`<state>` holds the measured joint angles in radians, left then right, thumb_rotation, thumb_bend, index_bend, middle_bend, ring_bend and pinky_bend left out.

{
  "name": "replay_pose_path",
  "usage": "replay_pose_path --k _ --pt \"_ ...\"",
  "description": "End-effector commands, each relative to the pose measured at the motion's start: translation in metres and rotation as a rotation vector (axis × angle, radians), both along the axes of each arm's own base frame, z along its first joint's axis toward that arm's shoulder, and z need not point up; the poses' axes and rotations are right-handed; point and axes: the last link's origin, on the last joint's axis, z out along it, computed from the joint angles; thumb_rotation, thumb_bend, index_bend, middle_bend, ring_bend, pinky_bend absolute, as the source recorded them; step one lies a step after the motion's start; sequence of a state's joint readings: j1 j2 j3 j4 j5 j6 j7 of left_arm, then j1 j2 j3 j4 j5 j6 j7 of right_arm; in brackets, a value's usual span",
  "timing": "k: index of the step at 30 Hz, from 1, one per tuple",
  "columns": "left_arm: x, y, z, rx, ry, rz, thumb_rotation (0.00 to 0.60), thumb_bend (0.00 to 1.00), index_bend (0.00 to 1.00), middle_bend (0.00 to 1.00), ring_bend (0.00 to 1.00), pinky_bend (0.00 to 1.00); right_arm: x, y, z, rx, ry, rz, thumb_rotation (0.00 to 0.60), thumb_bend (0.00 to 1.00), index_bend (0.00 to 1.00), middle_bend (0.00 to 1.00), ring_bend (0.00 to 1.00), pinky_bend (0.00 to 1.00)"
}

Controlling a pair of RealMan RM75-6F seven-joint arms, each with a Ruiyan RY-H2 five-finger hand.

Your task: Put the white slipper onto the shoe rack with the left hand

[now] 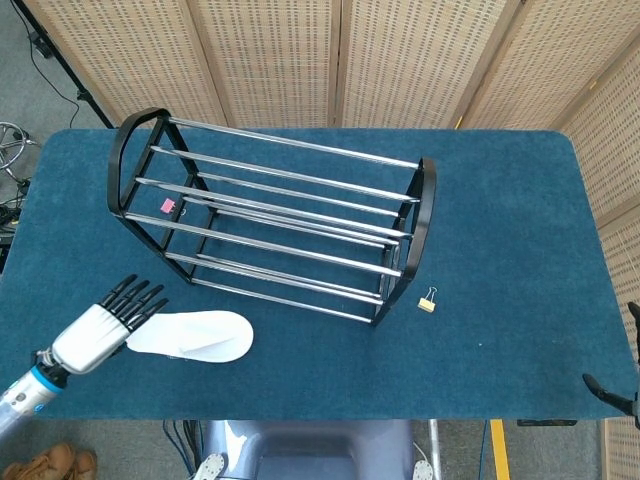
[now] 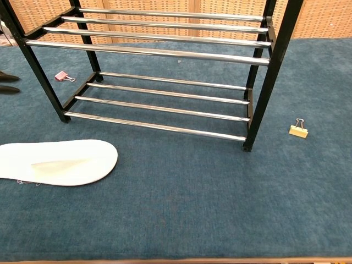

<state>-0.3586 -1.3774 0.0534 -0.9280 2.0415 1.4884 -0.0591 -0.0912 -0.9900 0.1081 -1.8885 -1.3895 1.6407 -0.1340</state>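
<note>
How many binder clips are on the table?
2. A pink binder clip lies just past the shoe rack's left end; a yellow binder clip lies just past its right end. None seems hidden.
</note>
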Motion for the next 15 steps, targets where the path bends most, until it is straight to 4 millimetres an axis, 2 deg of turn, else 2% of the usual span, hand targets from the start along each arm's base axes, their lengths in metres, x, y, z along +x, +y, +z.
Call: replay_pose_path --k 1,15 --pt "0.012 0.006 -0.016 -0.039 -0.011 -0.08 0.6 0.02 0.0 0.0 0.0 0.0 -0.001 0.0 0.002 -0.006 -0.001 -0.002 0.6 0.0 0.0 0.0 0.0 0.0" --pt "0.039 0.02 -0.055 -0.072 0.042 -0.231 0.6 0.05 0.0 0.0 0.0 0.0 -0.003 0.001 0.003 -0.005 -0.005 -0.006 0.6 0.0 0.0 0.0 0.0 0.0"
